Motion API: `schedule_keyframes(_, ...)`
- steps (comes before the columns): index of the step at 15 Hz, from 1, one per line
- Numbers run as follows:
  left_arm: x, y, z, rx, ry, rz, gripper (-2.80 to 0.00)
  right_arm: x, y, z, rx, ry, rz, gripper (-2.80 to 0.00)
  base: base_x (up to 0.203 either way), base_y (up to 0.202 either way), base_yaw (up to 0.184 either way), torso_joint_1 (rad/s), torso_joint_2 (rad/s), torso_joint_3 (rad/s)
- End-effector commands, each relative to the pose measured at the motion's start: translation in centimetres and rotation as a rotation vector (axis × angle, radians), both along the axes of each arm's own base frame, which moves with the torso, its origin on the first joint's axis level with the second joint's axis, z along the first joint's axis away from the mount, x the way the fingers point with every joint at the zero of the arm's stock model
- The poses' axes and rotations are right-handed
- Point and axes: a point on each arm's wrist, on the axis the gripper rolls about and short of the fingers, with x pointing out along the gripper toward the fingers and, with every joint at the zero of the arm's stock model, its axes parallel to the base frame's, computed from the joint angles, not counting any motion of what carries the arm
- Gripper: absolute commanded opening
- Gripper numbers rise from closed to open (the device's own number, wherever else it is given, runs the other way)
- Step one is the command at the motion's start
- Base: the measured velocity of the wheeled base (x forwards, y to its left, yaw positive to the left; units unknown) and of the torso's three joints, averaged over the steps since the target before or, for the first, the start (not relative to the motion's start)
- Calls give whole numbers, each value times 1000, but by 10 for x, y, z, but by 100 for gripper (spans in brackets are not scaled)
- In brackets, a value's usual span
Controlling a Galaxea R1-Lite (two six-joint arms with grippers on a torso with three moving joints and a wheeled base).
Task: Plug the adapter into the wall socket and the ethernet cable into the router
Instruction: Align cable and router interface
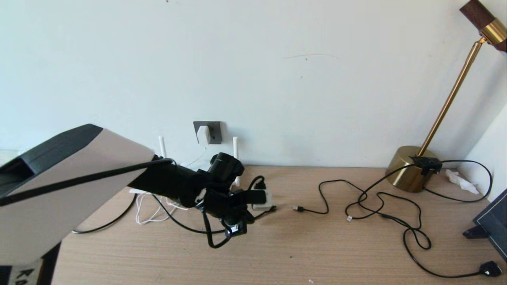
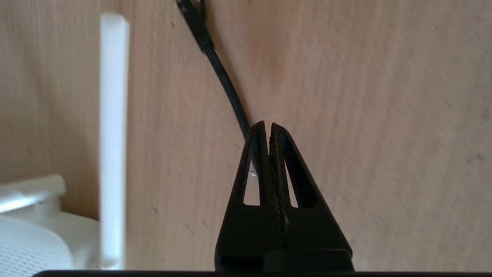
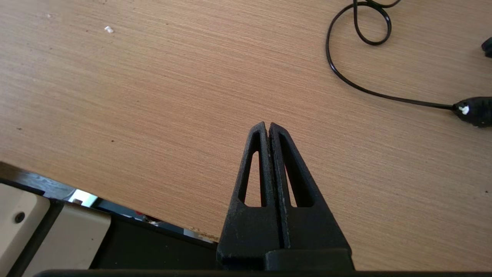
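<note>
The white adapter (image 1: 203, 135) sits in the dark grey wall socket (image 1: 215, 128), and its thin white cord hangs down to the table. My left arm hides most of the white router (image 2: 30, 238). Two antennas (image 1: 235, 147) stand behind the arm, and a pale part of the gripper (image 1: 266, 202) shows by the fingers. My left gripper (image 1: 259, 196) (image 2: 268, 125) is shut, low over the table beside the router. The black ethernet cable (image 2: 226, 84) runs up to the fingertips and passes behind one finger, with nothing visibly pinched. My right gripper (image 3: 268, 125) is shut and empty near the table's front edge, out of the head view.
Thin black cables (image 1: 396, 221) loop across the right half of the table, with a small plug (image 1: 298, 208) and a black plug (image 1: 491, 269) (image 3: 474, 111). A brass lamp base (image 1: 410, 168) stands at the back right. A dark object (image 1: 491, 225) is at the right edge.
</note>
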Motion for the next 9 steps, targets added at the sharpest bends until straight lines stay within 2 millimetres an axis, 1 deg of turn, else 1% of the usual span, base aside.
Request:
schedule_keyframes(1,4,-6,-1,21,-3,-2,-280,0,0,0,1,6,-2,-280,0,0,0,0,0,0)
schedule_keyframes(3,3,-12,7,55,25,-8,-280,0,0,0,5,7,-7,-280,0,0,0,0,0,0)
schedule_keyframes(6,3,-25,25,82,-1,-5,-280,0,0,0,5,7,-7,-280,0,0,0,0,0,0)
schedule_keyframes(8,5,-30,28,77,-14,-9,-280,0,0,0,5,7,-9,-280,0,0,0,0,0,0)
schedule_keyframes(9,8,-33,26,76,-15,-11,0,0,0,0,6,7,-10,-280,0,0,0,0,0,0)
